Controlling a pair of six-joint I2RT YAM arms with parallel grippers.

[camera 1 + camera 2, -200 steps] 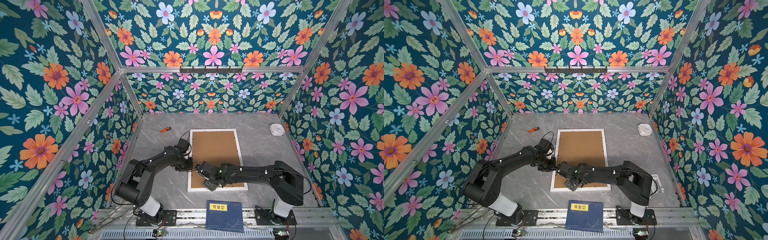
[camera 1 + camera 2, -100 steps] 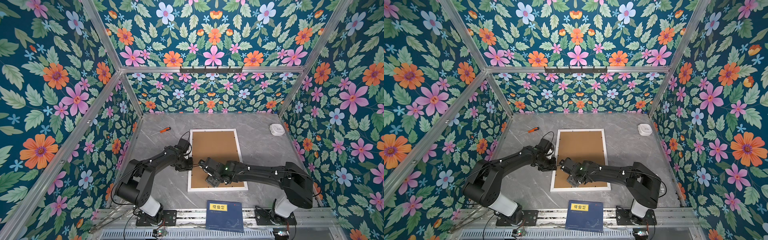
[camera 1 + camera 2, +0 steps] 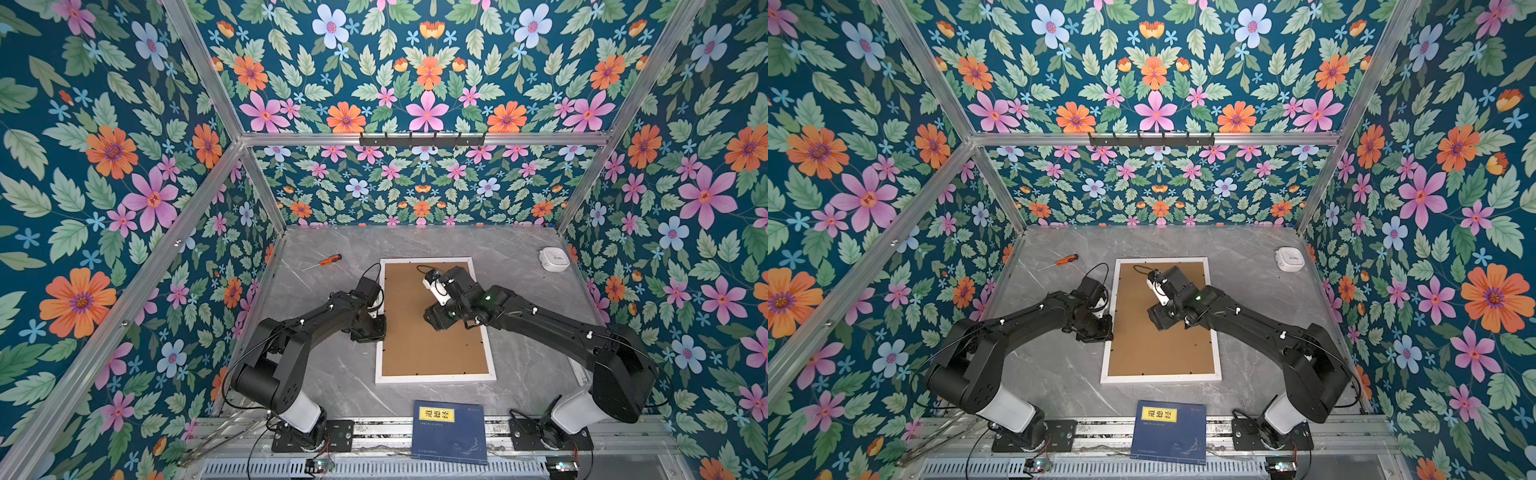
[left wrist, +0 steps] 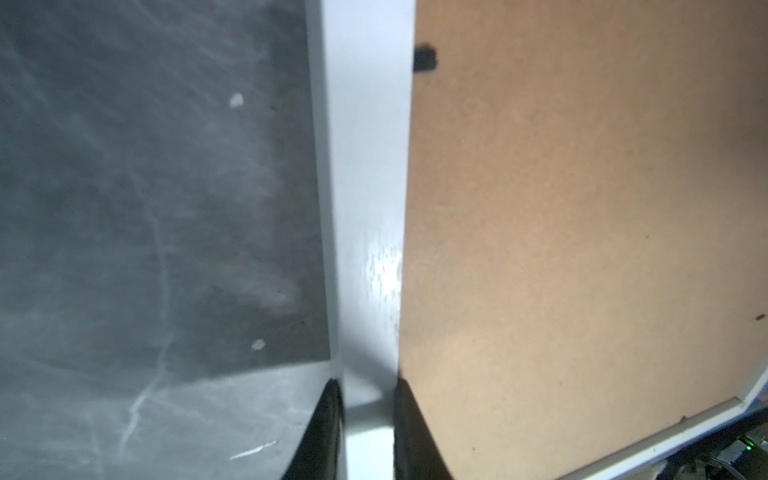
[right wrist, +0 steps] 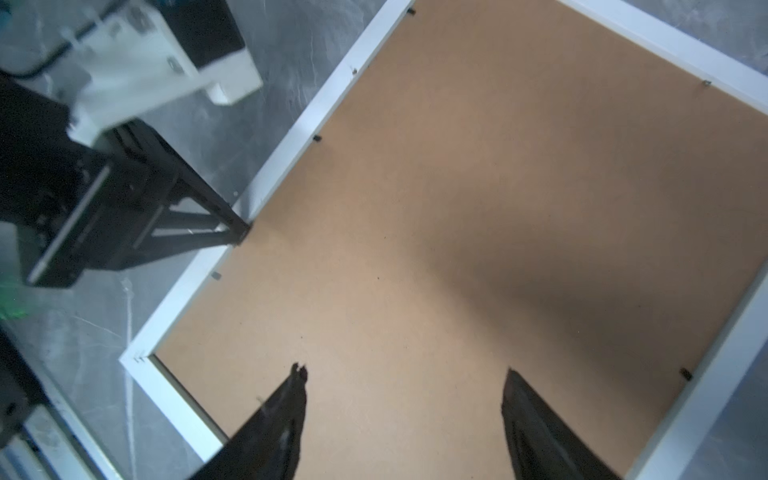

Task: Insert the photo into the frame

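The white frame (image 3: 434, 378) (image 3: 1160, 377) lies face down on the grey table, filled by a brown backing board (image 3: 432, 349) (image 3: 1158, 353). The photo is hidden. My left gripper (image 3: 376, 330) (image 4: 365, 386) is shut on the frame's left rail (image 4: 365, 166), one finger outside it and one on the board side (image 4: 582, 208). My right gripper (image 3: 432, 322) (image 5: 405, 374) hangs open above the board's middle, with nothing between its fingers (image 5: 291, 399). The right wrist view also shows the left gripper (image 5: 237, 232) pinching the rail (image 5: 291, 137).
An orange-handled screwdriver (image 3: 330, 260) lies at the back left. A white round device (image 3: 552, 258) sits at the back right. A dark blue book (image 3: 451, 432) rests on the front rail. Small black clips (image 4: 424, 58) line the frame's inner edge.
My right gripper has risen and moved from the board's front left part towards its middle, staying open. The left gripper has kept its hold on the rail.
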